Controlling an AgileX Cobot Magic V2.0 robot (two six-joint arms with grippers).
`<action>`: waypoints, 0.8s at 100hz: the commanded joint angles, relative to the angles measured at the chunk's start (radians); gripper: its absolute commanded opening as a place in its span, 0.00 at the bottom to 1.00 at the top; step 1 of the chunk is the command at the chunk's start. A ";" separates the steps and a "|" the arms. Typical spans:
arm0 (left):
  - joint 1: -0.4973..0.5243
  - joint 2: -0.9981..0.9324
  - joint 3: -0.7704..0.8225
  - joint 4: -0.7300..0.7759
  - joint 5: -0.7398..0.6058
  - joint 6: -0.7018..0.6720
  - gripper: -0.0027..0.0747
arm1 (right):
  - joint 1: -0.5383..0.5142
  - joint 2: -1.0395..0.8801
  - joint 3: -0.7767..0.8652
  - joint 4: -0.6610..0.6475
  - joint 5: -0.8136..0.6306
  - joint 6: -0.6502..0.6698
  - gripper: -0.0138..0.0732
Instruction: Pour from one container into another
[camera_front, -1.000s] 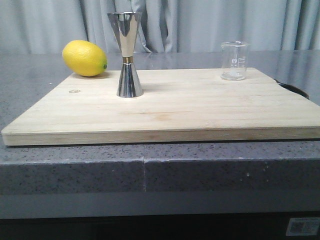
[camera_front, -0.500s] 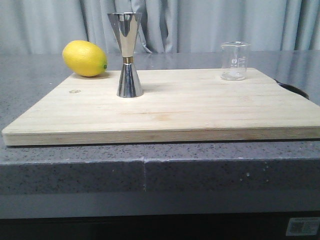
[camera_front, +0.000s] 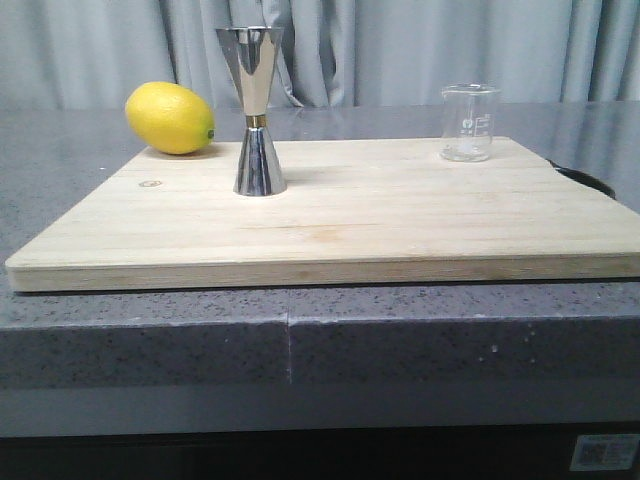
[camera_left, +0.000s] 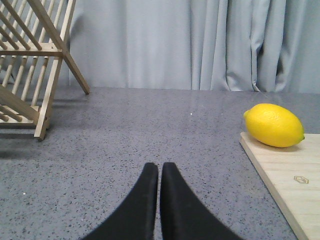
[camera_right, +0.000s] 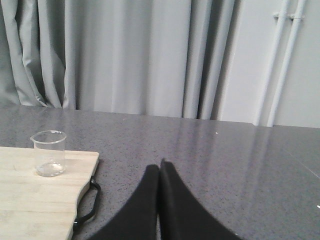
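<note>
A: Where are the task's things placed?

B: A wooden cutting board (camera_front: 400, 220) is laid on the grey speckled countertop (camera_front: 150, 340). The clear glass beaker (camera_front: 469, 122) is set upright at the board's far right corner, close to the far edge. The steel jigger (camera_front: 255, 110) is stood upright toward the far left part of the board, a little in from the far edge, its gold band seen at the narrow waist. The two are kept well apart.

A: Is anything seen inside the beaker?

B: Only a faint clear layer at its base can be made out; what it is cannot be told. White printed markings are seen on its side.

A: And the grippers?

B: Neither is seen in the front view. In the left wrist view the left gripper (camera_left: 159, 172) is shown with its black fingers pressed together, nothing held, above bare countertop off the board's left edge. In the right wrist view the right gripper (camera_right: 159, 172) is likewise shown closed and empty, off the board's right edge, with the beaker well away from it.

A: What else is shown?

B: A yellow lemon (camera_front: 170, 117) is rested at the board's far left corner, at its edge. A wooden rack (camera_left: 30, 65) is stood on the countertop farther left. A black handle (camera_right: 90, 205) is seen at the board's right edge. Grey curtains (camera_front: 400, 50) are hung behind.
</note>
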 joint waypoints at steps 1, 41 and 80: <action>0.003 -0.003 -0.010 -0.018 0.012 -0.002 0.01 | -0.007 -0.042 -0.022 0.000 -0.004 -0.001 0.08; 0.003 -0.003 0.050 -0.027 0.035 -0.002 0.01 | -0.007 -0.073 -0.017 0.036 0.045 -0.001 0.08; 0.003 -0.003 0.050 -0.027 0.040 -0.002 0.01 | -0.007 -0.073 0.020 0.108 -0.025 -0.001 0.08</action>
